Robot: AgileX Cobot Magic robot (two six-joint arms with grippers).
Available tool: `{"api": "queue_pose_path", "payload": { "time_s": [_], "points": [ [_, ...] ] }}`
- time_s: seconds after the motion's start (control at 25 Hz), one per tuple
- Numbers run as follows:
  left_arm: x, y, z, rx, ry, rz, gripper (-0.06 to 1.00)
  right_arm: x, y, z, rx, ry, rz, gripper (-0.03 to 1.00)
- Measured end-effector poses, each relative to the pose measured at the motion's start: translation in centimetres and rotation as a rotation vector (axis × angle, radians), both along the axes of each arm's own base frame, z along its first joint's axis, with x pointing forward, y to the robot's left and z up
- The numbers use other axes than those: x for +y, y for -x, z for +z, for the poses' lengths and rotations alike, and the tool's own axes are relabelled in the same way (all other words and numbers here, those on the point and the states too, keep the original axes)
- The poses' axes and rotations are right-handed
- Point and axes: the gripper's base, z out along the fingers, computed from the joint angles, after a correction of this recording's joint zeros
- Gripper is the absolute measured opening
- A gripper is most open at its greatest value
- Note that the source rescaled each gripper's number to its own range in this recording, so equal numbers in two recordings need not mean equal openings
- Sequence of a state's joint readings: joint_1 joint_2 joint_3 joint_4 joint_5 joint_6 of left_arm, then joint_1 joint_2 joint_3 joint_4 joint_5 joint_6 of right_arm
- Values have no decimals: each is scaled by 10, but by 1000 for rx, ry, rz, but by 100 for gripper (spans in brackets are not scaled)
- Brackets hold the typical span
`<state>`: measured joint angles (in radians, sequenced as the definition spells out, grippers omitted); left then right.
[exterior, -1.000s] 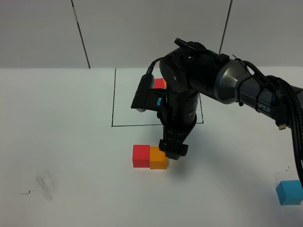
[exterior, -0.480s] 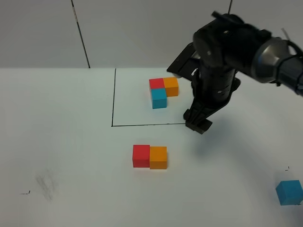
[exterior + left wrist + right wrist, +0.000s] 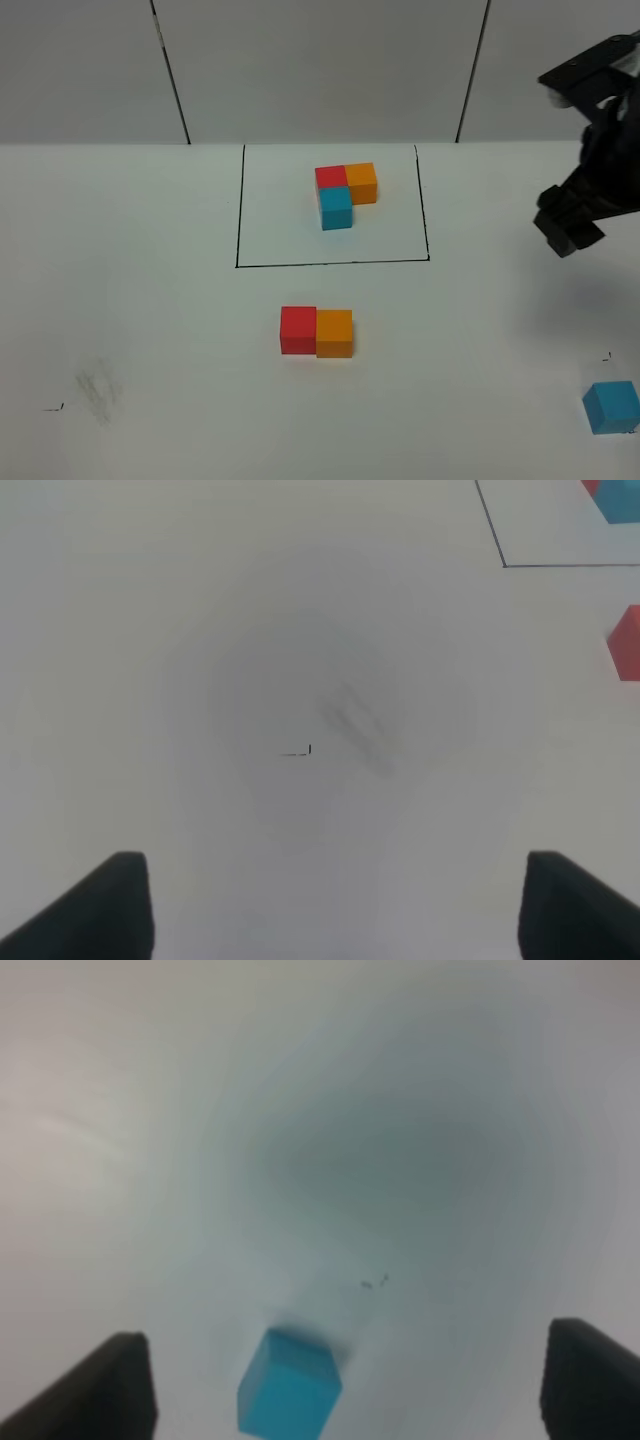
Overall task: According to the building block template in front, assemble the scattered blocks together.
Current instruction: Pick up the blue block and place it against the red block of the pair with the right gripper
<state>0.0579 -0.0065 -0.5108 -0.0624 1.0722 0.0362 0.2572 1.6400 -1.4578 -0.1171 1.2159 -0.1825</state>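
Note:
The building block template (image 3: 345, 195), a red, orange and blue cluster, sits inside the black rectangle at the back. In front of the frame, the loose red cube (image 3: 298, 330) and orange cube (image 3: 334, 333) stand touching side by side. The loose blue cube (image 3: 611, 406) lies alone at the front right. My right gripper (image 3: 567, 232) hangs above the table at the far right, behind the blue cube. The right wrist view shows the right gripper (image 3: 350, 1385) open and empty, with the blue cube (image 3: 290, 1385) on the table below it. My left gripper (image 3: 340, 900) is open over bare table, and the red cube (image 3: 628, 645) shows at that view's edge.
A corner of the black frame line (image 3: 505, 565) shows in the left wrist view. A grey smudge (image 3: 97, 388) and small pen marks mark the front left of the white table (image 3: 150, 250). A panelled wall (image 3: 320, 70) rises behind.
My right arm has lifted off the orange cube and swung to the far right. The red and orange cubes stay joined. The left gripper has not moved.

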Motion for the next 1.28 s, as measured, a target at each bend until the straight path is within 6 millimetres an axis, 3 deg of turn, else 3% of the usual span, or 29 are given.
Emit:
{"api": "queue_pose_path", "payload": {
  "time_s": [0.28,0.4,0.8,1.28],
  "points": [
    [0,0,0,0,0,0,79,-28,42,21,-101,-34,-98,59],
    [0,0,0,0,0,0,79,-38,55,17,-117,-21,-160,59],
    [0,0,0,0,0,0,79,-48,69,-33,-184,-25,-309,59],
    [0,0,0,0,0,0,79,-50,75,-64,-144,-19,-376,59]
  ]
}}
